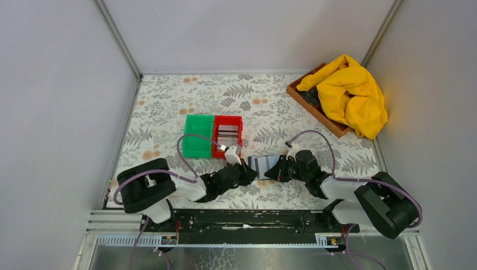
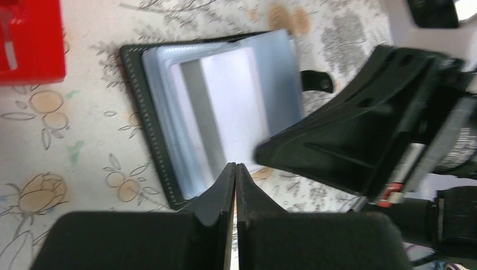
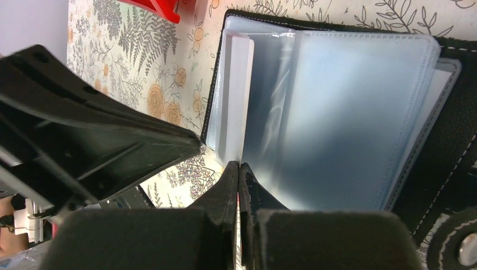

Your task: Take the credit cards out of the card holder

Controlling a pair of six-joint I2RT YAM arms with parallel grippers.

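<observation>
Card holder (image 3: 337, 112) partly off frame

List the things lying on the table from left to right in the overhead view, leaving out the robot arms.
green bin → red bin → card holder → wooden tray

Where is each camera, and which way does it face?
Top external: above, behind the bases, facing down on the table; both arms show.
Left wrist: on the left arm, looking past the shut left gripper at the card holder.
Right wrist: likewise past the shut right gripper.
Shared: wrist views both show the card holder and the opposite gripper.
</observation>
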